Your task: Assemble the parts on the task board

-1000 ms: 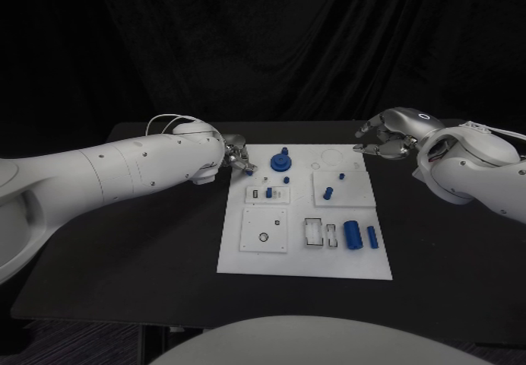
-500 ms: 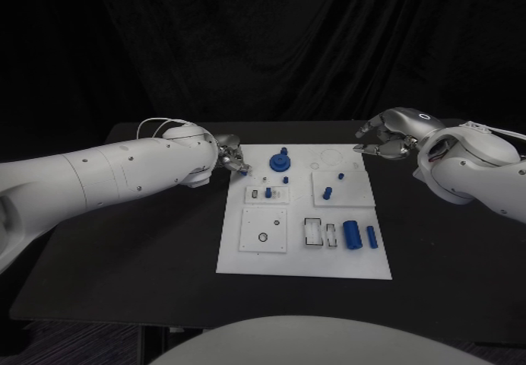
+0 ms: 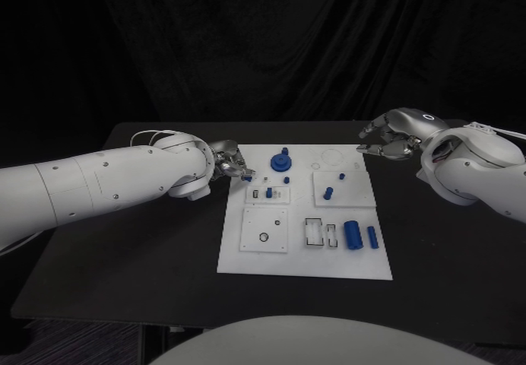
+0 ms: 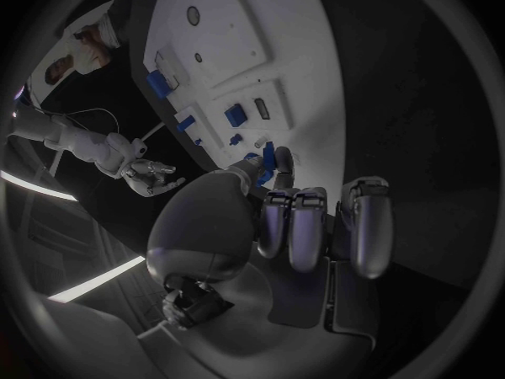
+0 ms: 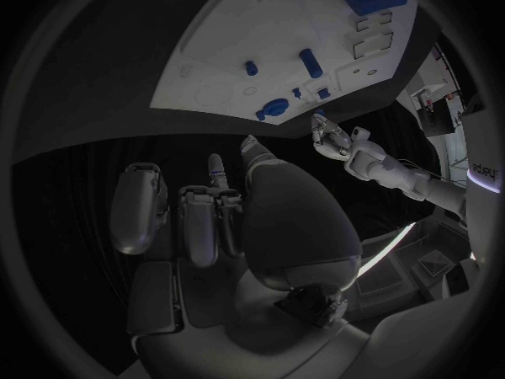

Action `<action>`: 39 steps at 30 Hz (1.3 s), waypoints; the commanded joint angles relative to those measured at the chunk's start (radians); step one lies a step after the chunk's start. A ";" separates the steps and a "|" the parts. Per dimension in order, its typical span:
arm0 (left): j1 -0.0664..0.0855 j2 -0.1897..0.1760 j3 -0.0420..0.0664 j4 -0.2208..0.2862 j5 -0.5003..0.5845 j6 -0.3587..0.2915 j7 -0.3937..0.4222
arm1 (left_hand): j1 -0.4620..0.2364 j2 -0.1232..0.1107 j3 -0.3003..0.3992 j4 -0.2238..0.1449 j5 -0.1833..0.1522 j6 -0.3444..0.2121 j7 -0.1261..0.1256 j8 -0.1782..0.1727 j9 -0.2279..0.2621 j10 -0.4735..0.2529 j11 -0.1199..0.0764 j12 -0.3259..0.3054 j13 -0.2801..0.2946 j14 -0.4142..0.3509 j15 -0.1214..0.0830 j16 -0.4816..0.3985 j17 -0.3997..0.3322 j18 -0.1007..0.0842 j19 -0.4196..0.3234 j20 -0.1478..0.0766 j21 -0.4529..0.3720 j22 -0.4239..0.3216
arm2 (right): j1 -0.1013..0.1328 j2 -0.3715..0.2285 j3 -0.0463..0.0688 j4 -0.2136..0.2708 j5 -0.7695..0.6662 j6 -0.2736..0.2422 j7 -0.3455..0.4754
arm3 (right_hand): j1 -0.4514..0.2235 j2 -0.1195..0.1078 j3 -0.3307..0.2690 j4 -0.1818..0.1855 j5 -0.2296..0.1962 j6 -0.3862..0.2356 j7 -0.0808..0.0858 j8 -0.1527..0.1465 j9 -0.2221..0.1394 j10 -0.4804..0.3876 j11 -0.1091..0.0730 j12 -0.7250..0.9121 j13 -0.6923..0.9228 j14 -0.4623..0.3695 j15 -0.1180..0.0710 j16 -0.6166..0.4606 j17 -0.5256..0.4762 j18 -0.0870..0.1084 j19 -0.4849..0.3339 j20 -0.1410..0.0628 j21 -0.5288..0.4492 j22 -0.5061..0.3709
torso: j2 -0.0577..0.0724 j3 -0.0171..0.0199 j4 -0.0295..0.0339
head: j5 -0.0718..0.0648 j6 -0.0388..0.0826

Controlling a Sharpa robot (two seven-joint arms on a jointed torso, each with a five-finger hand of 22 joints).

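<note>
Movement over the last second belongs to the left hand (image 3: 230,162), which has drawn back a little over the far-left part of the task board (image 3: 263,258) with a small blue part (image 4: 269,157) pinched at its fingertips, so a part seems lifted and ready to place. Just beyond it stands the blue gear-like part (image 3: 282,161). The right hand (image 3: 386,141) hovers off the far corner, fingers curled on nothing, with bare table (image 3: 164,251) around it.
</note>
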 commanded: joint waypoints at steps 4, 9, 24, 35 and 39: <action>0.001 -0.018 0.001 0.046 0.061 -0.044 -0.016 | -0.011 0.000 0.007 0.002 -0.004 0.001 0.005 -0.005 0.002 0.106 -0.003 0.003 0.261 0.104 -0.006 0.003 0.263 -0.001 0.024 -0.004 -0.004 0.195 | -0.002 -0.003 0.001 0.006 -0.003 -0.004 -0.015 | 0.013 0.001 0.001 -0.006 0.007 0.009 0.000 -0.005 -0.001 0.079 0.010 -0.006 0.242 0.082 0.007 -0.005 0.210 0.005 -0.004 0.001 -0.003 0.173 | 0.000 0.0017 0.0007 | 0.004 0.000; 0.000 -0.019 0.001 0.059 0.062 -0.057 -0.006 | -0.013 0.001 0.009 0.003 -0.004 0.001 0.006 -0.005 0.003 0.106 -0.003 0.003 0.261 0.104 -0.006 0.003 0.263 -0.001 0.025 -0.004 -0.003 0.195 | -0.002 -0.004 0.001 0.006 -0.003 -0.005 -0.014 | 0.013 0.001 0.001 -0.006 0.007 0.009 0.000 -0.005 -0.001 0.079 0.010 -0.006 0.242 0.082 0.007 -0.005 0.210 0.005 -0.004 0.001 -0.003 0.173 | 0.000 -0.0005 0.0008 | 0.005 0.000; -0.015 0.003 0.001 0.042 0.063 -0.045 -0.004 | -0.019 0.006 0.017 0.008 -0.013 -0.002 0.007 -0.006 0.006 0.106 -0.002 0.003 0.261 0.104 -0.005 0.003 0.263 0.001 0.021 -0.003 -0.010 0.193 | -0.002 -0.002 0.001 0.006 -0.003 -0.003 -0.015 | 0.013 0.001 0.001 -0.006 0.007 0.009 0.000 -0.005 -0.001 0.079 0.010 -0.006 0.242 0.082 0.007 -0.005 0.210 0.005 -0.004 0.001 -0.003 0.173 | 0.001 0.0001 -0.0017 | 0.009 0.000; -0.042 0.000 0.001 0.046 0.063 -0.039 0.001 | -0.021 0.006 0.019 0.009 -0.017 -0.002 0.007 -0.006 0.008 0.106 -0.002 0.003 0.261 0.104 -0.005 0.003 0.263 0.001 0.020 -0.003 -0.010 0.192 | -0.002 -0.004 0.001 0.006 -0.003 -0.001 -0.016 | 0.013 0.001 0.000 -0.006 0.008 0.010 0.000 -0.005 -0.002 0.079 0.010 -0.007 0.242 0.082 0.007 -0.005 0.209 0.005 -0.005 0.001 -0.003 0.173 | 0.002 -0.0004 -0.0006 | 0.009 0.000; -0.046 -0.001 0.001 0.048 0.058 -0.043 0.005 | -0.022 0.007 0.020 0.010 -0.020 -0.001 0.008 -0.005 0.009 0.106 -0.001 0.003 0.261 0.104 -0.005 0.003 0.263 0.001 0.020 -0.003 -0.011 0.192 | -0.002 -0.004 0.001 0.005 -0.003 -0.001 -0.015 | 0.013 0.001 0.000 -0.006 0.008 0.010 0.000 -0.005 -0.002 0.079 0.010 -0.007 0.242 0.082 0.007 -0.005 0.209 0.005 -0.005 0.001 -0.003 0.173 | 0.002 -0.0009 -0.0002 | 0.010 0.000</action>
